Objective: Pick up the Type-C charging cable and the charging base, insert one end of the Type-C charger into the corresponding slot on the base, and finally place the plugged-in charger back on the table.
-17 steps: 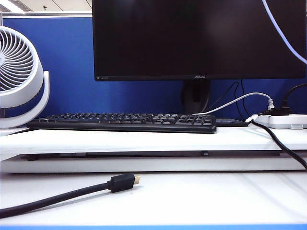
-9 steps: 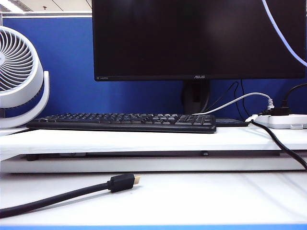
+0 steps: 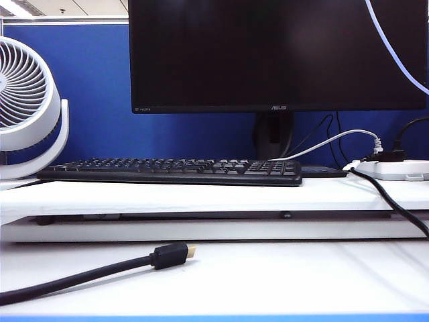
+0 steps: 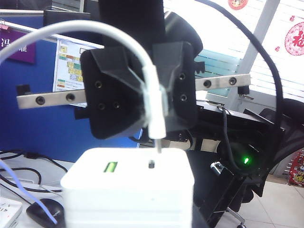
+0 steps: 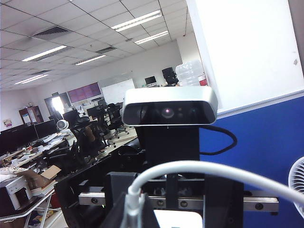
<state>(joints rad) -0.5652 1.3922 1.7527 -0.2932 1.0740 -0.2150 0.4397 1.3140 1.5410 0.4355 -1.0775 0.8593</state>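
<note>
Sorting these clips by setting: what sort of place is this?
An office desk, likely in an open-plan office: monitor and keyboard against a blue partition, with rows of desks and chairs beyond.

Exterior view was evenly lit, sharp; black cable (image 3: pixel 80 274) threw soft shadow on surface (image 3: pixel 281 275). Left wrist view: I saw windows (image 4: pixel 285 57) blown out, near charging base (image 4: pixel 127 187) soft. Right wrist view: ceiling lights (image 5: pixel 137 20) glared, foreground Type-C charging cable (image 5: pixel 199 170) blurred.
</note>
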